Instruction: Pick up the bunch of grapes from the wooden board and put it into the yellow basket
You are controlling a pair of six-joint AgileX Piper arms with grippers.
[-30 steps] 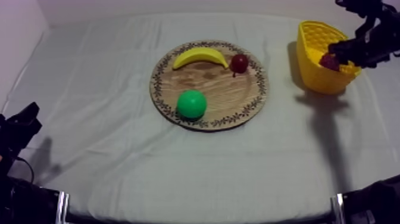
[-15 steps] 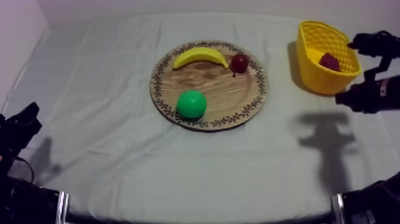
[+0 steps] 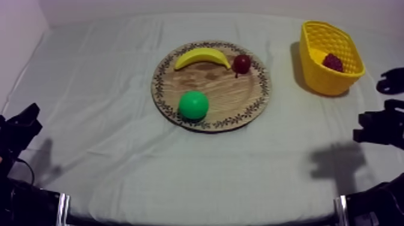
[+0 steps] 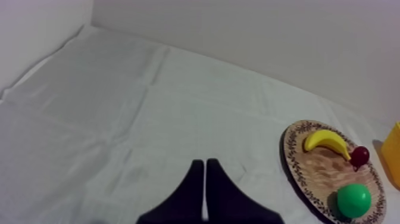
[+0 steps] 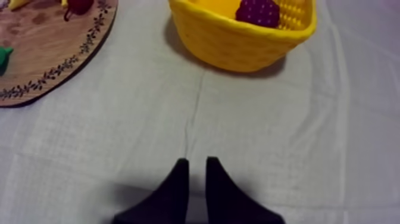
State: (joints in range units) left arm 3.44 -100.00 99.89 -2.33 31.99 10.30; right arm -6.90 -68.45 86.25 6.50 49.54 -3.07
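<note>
The bunch of grapes (image 3: 332,62) lies inside the yellow basket (image 3: 318,72) at the table's far right; the right wrist view shows the grapes (image 5: 259,11) in the basket (image 5: 238,44) too. The round wooden board (image 3: 231,96) holds a banana (image 3: 202,58), a small red fruit (image 3: 241,63) and a green round fruit (image 3: 193,105). My right gripper (image 3: 368,127) hangs near the right edge, well in front of the basket; its fingers (image 5: 197,164) lie almost together, holding nothing. My left gripper (image 3: 27,117) rests low at the left, shut as a narrow wedge (image 4: 204,164).
Bare grey-white cloth (image 3: 108,72) spreads left of the board and along the front. The right arm's shadow (image 3: 336,162) falls on the cloth in front of the basket. In the left wrist view the board (image 4: 309,173) sits far off beside the basket's edge (image 4: 394,152).
My right gripper has drawn back from over the basket toward the front right edge, leaving the grapes inside. The left arm and the fruit on the board have not moved.
</note>
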